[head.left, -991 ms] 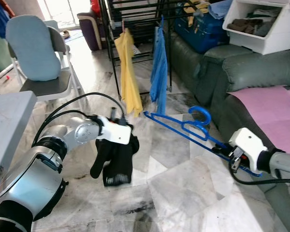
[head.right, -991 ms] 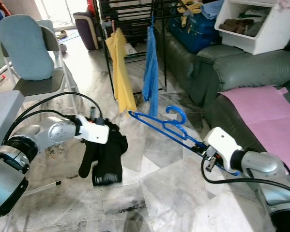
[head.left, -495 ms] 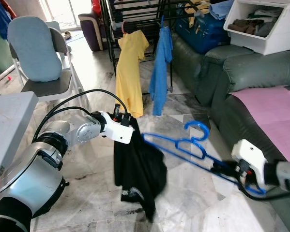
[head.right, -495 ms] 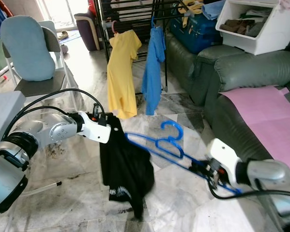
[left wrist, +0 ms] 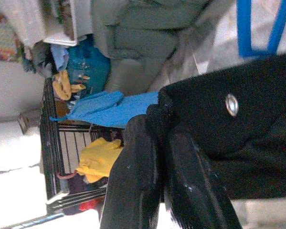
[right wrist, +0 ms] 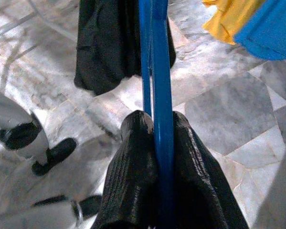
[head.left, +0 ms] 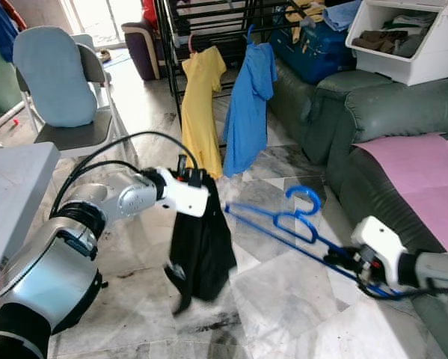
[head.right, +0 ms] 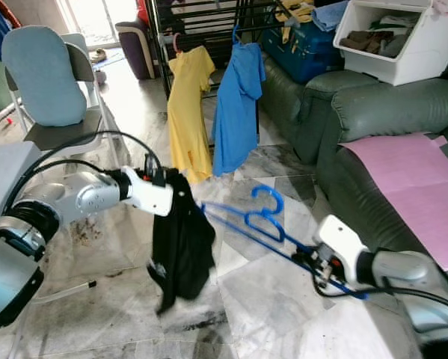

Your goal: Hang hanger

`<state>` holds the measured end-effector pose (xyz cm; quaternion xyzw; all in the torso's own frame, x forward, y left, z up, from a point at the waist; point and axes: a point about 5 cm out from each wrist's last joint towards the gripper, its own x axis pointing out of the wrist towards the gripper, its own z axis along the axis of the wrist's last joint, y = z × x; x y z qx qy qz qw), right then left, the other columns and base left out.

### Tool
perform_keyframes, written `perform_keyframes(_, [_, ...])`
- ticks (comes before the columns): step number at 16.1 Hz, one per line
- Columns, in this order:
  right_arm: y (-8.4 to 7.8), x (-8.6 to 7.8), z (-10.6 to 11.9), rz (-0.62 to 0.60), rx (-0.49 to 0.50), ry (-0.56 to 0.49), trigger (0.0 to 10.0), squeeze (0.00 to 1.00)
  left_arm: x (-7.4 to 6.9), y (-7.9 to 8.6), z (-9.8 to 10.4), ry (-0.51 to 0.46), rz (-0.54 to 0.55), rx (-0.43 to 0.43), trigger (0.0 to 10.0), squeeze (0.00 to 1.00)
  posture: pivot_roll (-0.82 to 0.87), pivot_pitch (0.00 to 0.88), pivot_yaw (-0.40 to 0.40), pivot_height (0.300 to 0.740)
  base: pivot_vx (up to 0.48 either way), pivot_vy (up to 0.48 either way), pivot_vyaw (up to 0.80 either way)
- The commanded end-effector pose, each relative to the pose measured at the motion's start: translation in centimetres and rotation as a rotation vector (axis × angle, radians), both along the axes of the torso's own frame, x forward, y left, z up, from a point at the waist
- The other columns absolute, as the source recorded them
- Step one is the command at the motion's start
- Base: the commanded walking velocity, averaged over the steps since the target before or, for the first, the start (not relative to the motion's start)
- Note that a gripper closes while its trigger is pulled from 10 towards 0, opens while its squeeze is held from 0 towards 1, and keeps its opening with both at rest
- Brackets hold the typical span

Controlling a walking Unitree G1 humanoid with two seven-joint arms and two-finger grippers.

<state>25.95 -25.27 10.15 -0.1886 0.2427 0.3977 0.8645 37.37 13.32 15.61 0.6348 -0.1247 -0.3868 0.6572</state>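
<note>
My left gripper [head.left: 194, 181] is shut on the top of a black garment [head.left: 202, 250], which hangs down above the marble floor; its fingers [left wrist: 147, 162] pinch the black cloth [left wrist: 238, 143]. At the lower right, my right gripper [head.left: 352, 259] is shut on one end of a blue plastic hanger [head.left: 283, 224]. The hanger points left toward the garment, its hook [head.left: 307, 196] standing upward. Both fingers [right wrist: 133, 176] clamp the blue bar [right wrist: 159, 95], and the far tip of the hanger reaches the black garment [right wrist: 104, 43].
A black drying rack [head.left: 209, 30] at the back carries a yellow shirt [head.left: 200, 105] and a blue shirt [head.left: 247, 105]. A dark green sofa [head.left: 388, 120] with a pink cloth [head.left: 429, 179] lies on the right. A grey chair [head.left: 63, 90] and a table corner [head.left: 14, 187] stand left.
The black garment has swung back and now hangs narrower under the left gripper. The hanger stayed in the right gripper, its tip closer to the garment. The view shifted slightly.
</note>
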Motion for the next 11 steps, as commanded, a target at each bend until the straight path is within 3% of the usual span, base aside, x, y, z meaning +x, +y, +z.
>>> perform_keyframes(1, [0.0, 0.3, -0.4, -0.04, 0.009, -0.011, 10.0, 0.0, 0.3, -0.1, 1.6, -0.018, -0.002, -0.086, 10.0, 0.0, -0.12, 0.0, 0.073, 0.74, 0.0, 0.0, 0.0])
perform_keyframes(4, [0.3, 0.4, -2.0, -0.085, 0.023, 0.013, 10.0, 0.0, 0.4, -0.6, 3.0, -0.044, -0.03, -0.188, 10.0, 0.0, -0.11, 0.0, 0.066, 0.74, 0.0, 0.0, 0.0])
perform_keyframes(8, [1.2, 0.5, -2.6, -0.03, 0.058, 0.071, 10.0, 0.0, 0.5, -1.2, 4.1, -0.085, -0.053, -0.232, 10.0, 0.0, -0.1, 0.0, 0.055, 0.74, 0.0, 0.0, 0.0])
perform_keyframes(11, [0.9, 0.1, -3.7, -0.048, 0.049, 0.13, 10.0, 0.0, 0.6, -1.7, 4.9, -0.097, -0.05, -0.312, 10.0, 0.0, -0.1, 0.0, 0.054, 0.74, 0.0, 0.0, 0.0])
